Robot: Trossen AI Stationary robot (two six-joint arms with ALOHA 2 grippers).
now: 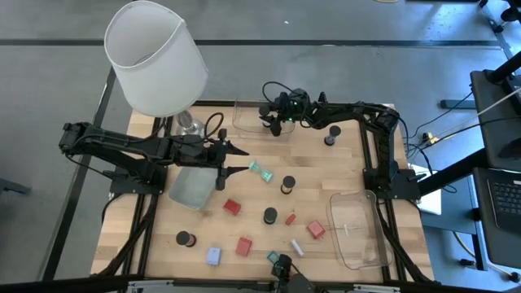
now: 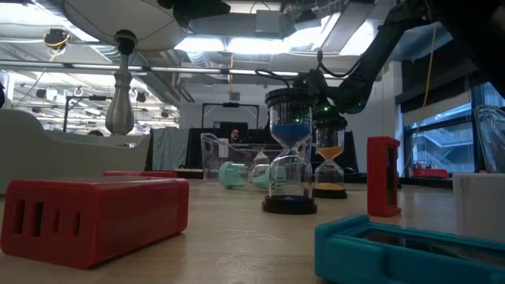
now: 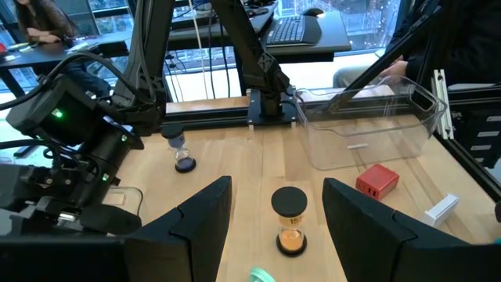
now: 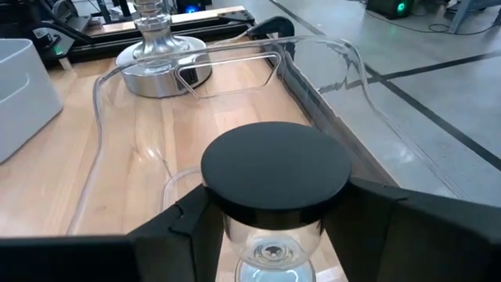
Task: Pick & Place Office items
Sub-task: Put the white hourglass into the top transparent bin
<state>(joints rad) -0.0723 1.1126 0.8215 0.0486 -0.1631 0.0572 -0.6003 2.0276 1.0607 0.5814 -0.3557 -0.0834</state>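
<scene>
We see the tabletop (image 1: 326, 171) from above, its near edge cut off and its back-left corner covered by the white lamp shade (image 1: 155, 57), which hides part of the metal base (image 1: 188, 124). 2 clear trays are hard to trace: one (image 1: 358, 230) at the right front, another (image 1: 244, 110) at the back edge, its far wall lost under the right arm. The right gripper (image 4: 270, 219) hangs over that back tray, part open around a black-capped hourglass (image 4: 274, 184); its lower half drops out of the wrist view. The left gripper (image 3: 278, 207) hovers mid-table with its fingers apart around nothing, an orange-sand hourglass (image 3: 290, 221) standing on the tabletop beyond them. A teal hourglass (image 1: 260, 171) lies just past its tips. Red blocks (image 1: 232, 207), more hourglasses (image 1: 269, 216) and a pale-blue block (image 1: 213, 256) are scattered toward the front.
</scene>
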